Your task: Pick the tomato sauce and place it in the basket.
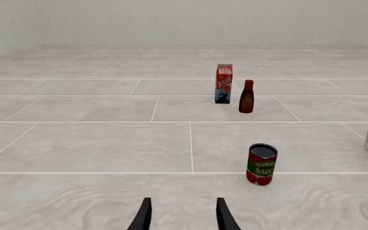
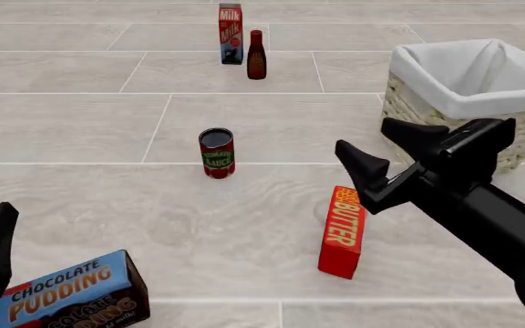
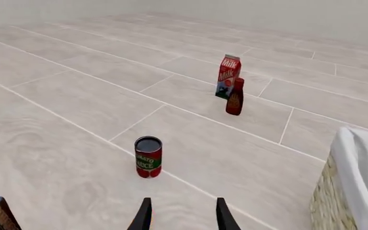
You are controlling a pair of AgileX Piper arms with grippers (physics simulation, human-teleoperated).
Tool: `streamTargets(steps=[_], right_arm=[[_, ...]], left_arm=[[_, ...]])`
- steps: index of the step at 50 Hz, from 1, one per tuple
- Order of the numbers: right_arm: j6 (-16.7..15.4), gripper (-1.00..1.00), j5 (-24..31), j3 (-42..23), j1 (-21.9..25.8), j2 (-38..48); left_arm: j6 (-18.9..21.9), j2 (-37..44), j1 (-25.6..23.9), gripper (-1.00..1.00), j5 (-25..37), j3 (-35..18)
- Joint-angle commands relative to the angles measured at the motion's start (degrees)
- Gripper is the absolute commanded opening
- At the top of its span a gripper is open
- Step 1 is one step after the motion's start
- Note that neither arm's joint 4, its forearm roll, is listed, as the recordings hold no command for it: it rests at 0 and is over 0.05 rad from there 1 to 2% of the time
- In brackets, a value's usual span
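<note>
The tomato sauce (image 2: pixel 216 153), a small red can with a green label band and a dark top, stands upright on the tiled surface left of centre. It also shows in the left wrist view (image 1: pixel 261 164) and the right wrist view (image 3: pixel 148 157). The wicker basket (image 2: pixel 407 109) with white cloth lining stands at the right rear. My right gripper (image 2: pixel 361 134) is open and empty, hovering between the can and the basket, apart from both. My left gripper (image 1: pixel 182 213) is open and empty, low at the near left, well short of the can.
A milk carton (image 2: pixel 230 33) and a dark red-brown bottle (image 2: pixel 256 55) stand at the back. A red butter box (image 2: pixel 342 232) lies by my right gripper. A chocolate pudding box (image 2: pixel 71 294) lies at the near left beside my left gripper.
</note>
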Motion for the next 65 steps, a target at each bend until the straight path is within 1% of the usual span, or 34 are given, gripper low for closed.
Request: streamTargets(steps=[1, 9, 16, 28, 32, 48, 55, 65], right_arm=[[0.5, 1.0, -1.3, -2.5, 1.1, 4.2], [1.5, 1.0, -3.2, -3.3, 1.2, 7.5], [2.4, 1.0, -5.4, -4.4, 2.6, 11.4], [3.0, 1.0, -5.5, -6.7, 3.3, 14.9], [3.7, 1.0, -6.2, -7.0, 3.5, 15.9], [3.4, 1.0, -8.5, -10.1, 4.4, 22.7], [4.2, 1.0, -8.4, -11.4, 4.6, 24.8], [3.4, 1.0, -8.3, -13.1, 5.6, 27.1]], left_arm=[[0.0, 0.0, 0.0, 1.0, 0.0, 0.0], [0.0, 0.0, 0.0, 1.0, 0.0, 0.0], [0.0, 0.0, 0.0, 1.0, 0.0, 0.0], [0.0, 0.0, 0.0, 1.0, 0.0, 0.0], [0.0, 0.0, 0.0, 1.0, 0.0, 0.0], [0.0, 0.0, 0.0, 1.0, 0.0, 0.0], [0.0, 0.0, 0.0, 1.0, 0.0, 0.0], [0.0, 0.0, 0.0, 1.0, 0.0, 0.0]])
